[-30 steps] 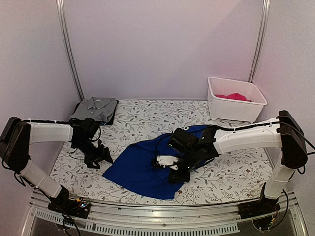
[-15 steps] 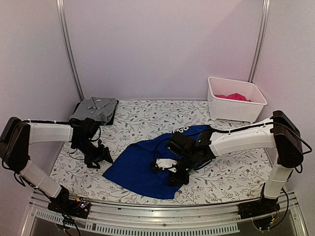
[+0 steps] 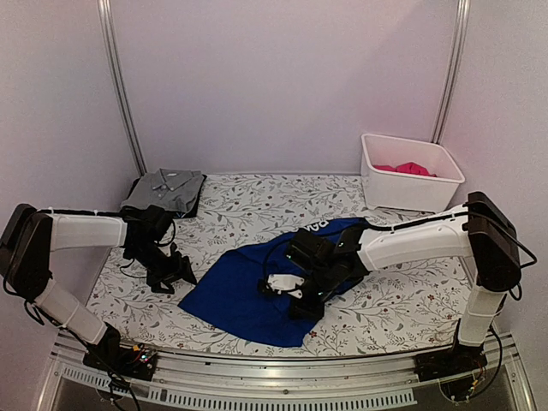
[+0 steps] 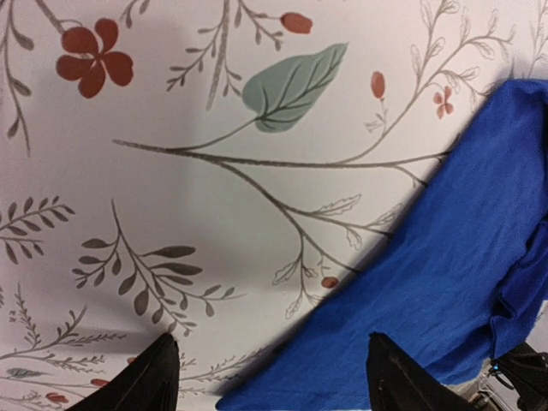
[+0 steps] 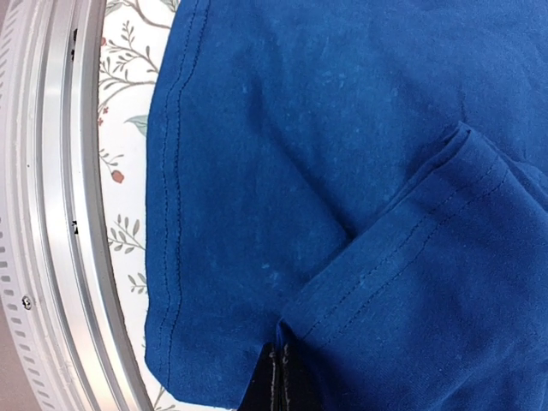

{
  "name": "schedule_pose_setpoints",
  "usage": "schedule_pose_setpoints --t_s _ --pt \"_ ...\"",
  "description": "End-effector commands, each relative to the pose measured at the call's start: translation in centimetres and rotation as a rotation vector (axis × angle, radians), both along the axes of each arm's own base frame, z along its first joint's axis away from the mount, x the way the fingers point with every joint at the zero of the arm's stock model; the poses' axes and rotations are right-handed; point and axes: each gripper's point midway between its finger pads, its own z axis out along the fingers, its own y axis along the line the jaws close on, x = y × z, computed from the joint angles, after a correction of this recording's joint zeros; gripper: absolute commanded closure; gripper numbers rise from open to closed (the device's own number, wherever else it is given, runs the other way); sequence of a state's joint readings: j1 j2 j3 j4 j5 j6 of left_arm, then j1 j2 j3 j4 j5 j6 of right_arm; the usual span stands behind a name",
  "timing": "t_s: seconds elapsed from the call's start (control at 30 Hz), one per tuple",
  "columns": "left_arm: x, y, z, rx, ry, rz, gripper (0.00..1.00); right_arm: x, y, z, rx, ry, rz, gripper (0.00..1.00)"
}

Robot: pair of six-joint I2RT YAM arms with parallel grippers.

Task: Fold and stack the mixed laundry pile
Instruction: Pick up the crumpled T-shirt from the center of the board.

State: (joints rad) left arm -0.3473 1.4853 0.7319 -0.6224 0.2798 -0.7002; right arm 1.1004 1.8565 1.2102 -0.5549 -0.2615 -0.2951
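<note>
Right hand [image 5: 276,381] has just pinched shut on a fold of the blue garment [image 3: 235,295], front centre of the tabletop [image 3: 257,214].
Left hand [image 3: 167,276] hovers with fingers apart at its left corner; likely the fold can start. Behind: grey shirt [image 3: 167,188] already folded, pink garment [image 3: 407,169] waiting in the bin [image 3: 411,193].

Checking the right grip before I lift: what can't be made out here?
- Right wrist view: right gripper, fingers mostly cut off by the bottom edge.
- Top view: its fingertips, hidden under its own wrist over the blue garment.
- Top view: pink garment, mostly behind the white bin's wall.
</note>
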Motion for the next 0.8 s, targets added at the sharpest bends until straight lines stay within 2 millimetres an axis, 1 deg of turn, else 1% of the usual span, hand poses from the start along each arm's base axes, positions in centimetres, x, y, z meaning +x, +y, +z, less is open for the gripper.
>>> schedule_pose_setpoints --t_s 0.0,0.07,0.1,0.2,0.23,0.27,0.4,0.5,0.57,0.63,0.77 --pt "-1.9 0.6 -1.7 0.046 0.062 -0.016 0.25 0.8 0.5 2.2 0.029 -0.045 -0.016 1.0" --pt "-2.0 0.7 -1.6 0.048 0.065 -0.015 0.25 1.4 0.2 3.4 0.044 -0.059 -0.04 1.0" --pt "-2.1 0.7 -1.5 0.047 0.065 -0.016 0.25 1.9 0.2 4.6 0.068 -0.073 -0.056 1.0" --pt "-2.7 1.0 -1.5 0.051 0.068 -0.012 0.25 3.9 -0.5 7.2 0.122 -0.104 -0.125 1.0" --pt "-2.9 0.9 -1.5 0.046 0.071 -0.01 0.25 4.6 -0.8 8.3 0.148 -0.116 -0.153 1.0" --pt "-3.0 0.8 -1.4 0.042 0.073 -0.006 0.25 5.3 -1.1 8.9 0.161 -0.126 -0.178 1.0" --pt "-4.2 0.8 -1.8 0.041 0.108 0.02 0.32 8.0 -2.4 11.7 0.222 -0.169 -0.279 1.0" --pt "-5.4 0.4 -1.8 0.049 0.134 0.02 0.39 9.6 -3.5 12.9 0.257 -0.178 -0.346 1.0" --pt "-6.0 0.0 -1.7 0.055 0.138 0.014 0.4 10.4 -4.3 13.3 0.273 -0.182 -0.382 1.0" --pt "-6.8 -0.3 -2.0 0.065 0.149 0.005 0.4 11.3 -4.8 13.7 0.284 -0.187 -0.416 1.0" --pt "-7.7 -0.2 -3.3 0.116 0.183 -0.01 0.4 12.5 -5.7 14.4 0.305 -0.19 -0.467 1.0"
